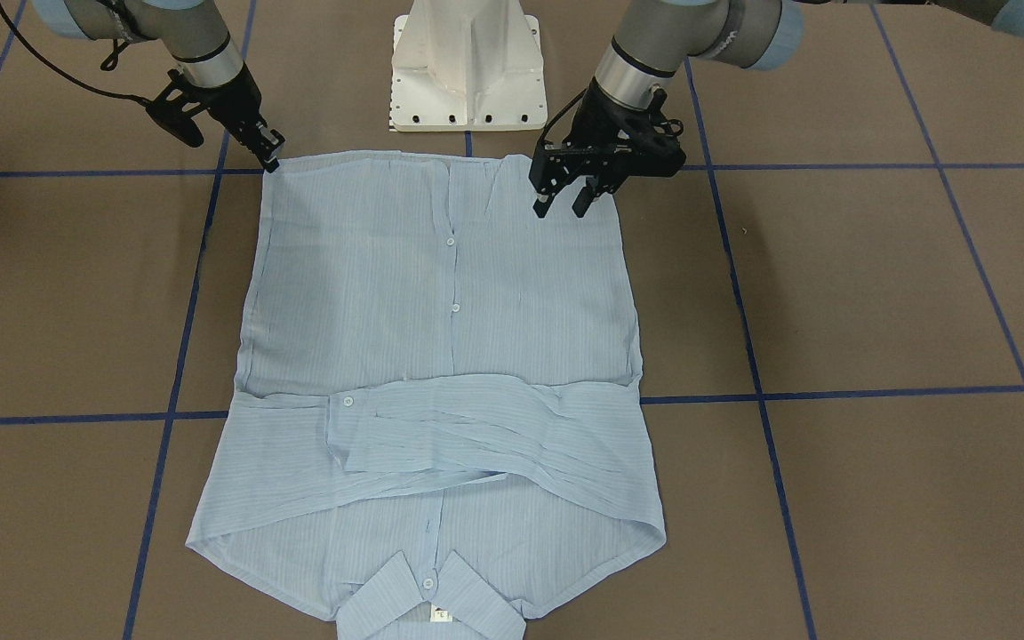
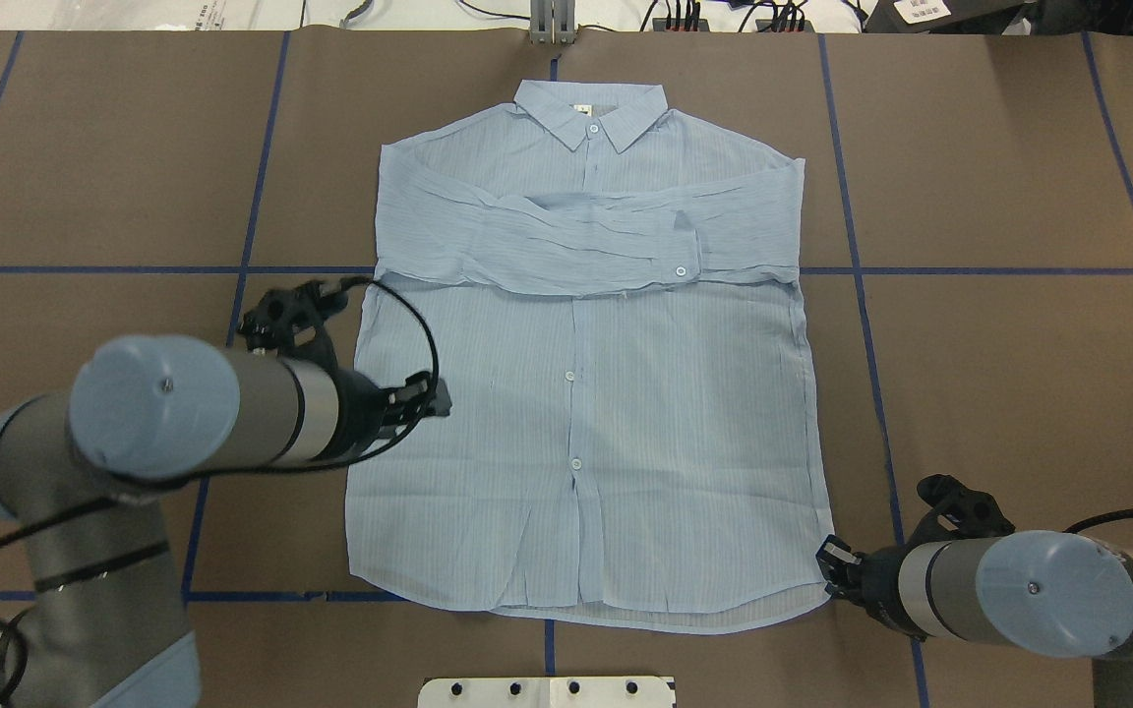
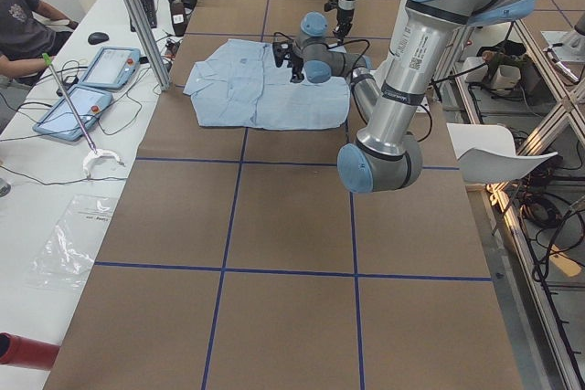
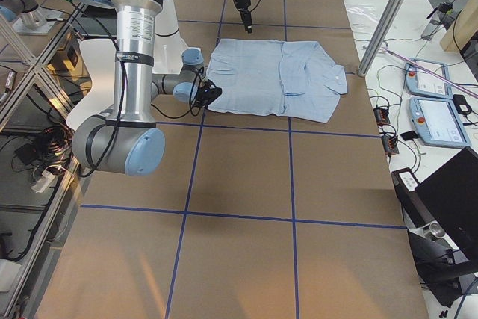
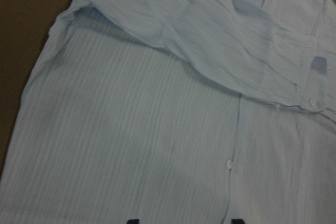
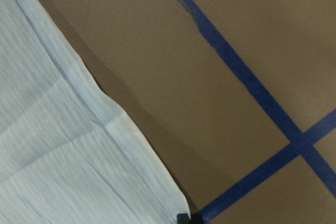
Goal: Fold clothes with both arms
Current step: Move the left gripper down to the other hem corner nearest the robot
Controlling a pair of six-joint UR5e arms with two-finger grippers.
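Shirt (image 1: 370,293): flat on the brown worktop (image 1: 876,284), straight out from the white pedestal base (image 1: 468,71). Buttons face up, the hem is nearest the base and the collar farthest, and both sleeves are folded across the chest.
Left end effector (image 1: 561,210): just out from the base on its left side, hovering over the hem end, fingers parted, holding nothing.
Right end effector (image 1: 272,158): on the base's other side, down at the hem corner. I cannot tell whether it pinches the cloth.
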